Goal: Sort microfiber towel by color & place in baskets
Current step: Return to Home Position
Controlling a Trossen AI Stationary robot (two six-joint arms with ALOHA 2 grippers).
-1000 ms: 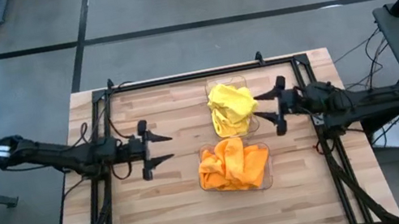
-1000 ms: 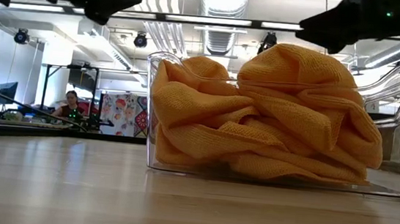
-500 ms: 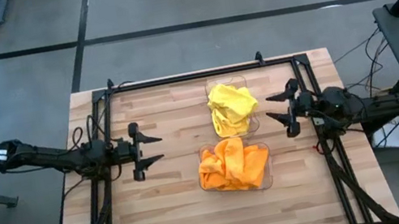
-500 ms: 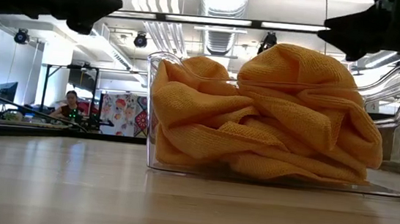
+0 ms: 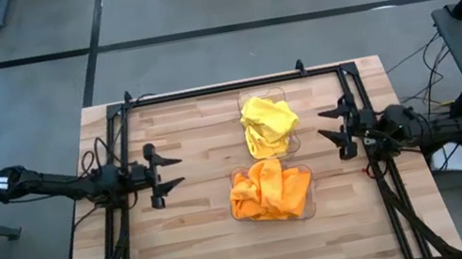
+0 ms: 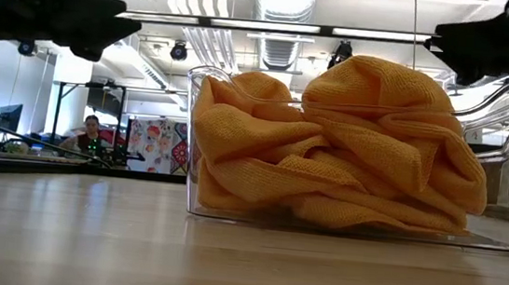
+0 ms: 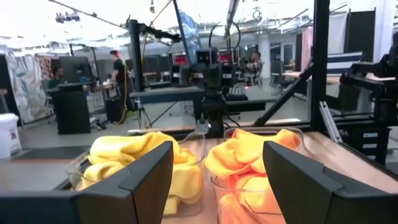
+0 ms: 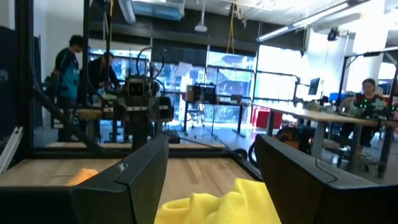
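Both arms have pulled back toward their own edges of the table (image 5: pixel 186 252) since a second ago. The left hand (image 5: pixel 177 169) now sits well apart from the baskets, and the right hand (image 5: pixel 323 127) has withdrawn to beside the frame rail. Each hand is partly open and carries nothing. The towels have not shifted. The yellow towels (image 5: pixel 268 123) lie heaped in the far basket (image 5: pixel 250 97). The orange towels (image 5: pixel 269 191) fill the near basket (image 5: pixel 311 193), bulging above its clear wall in the low view.
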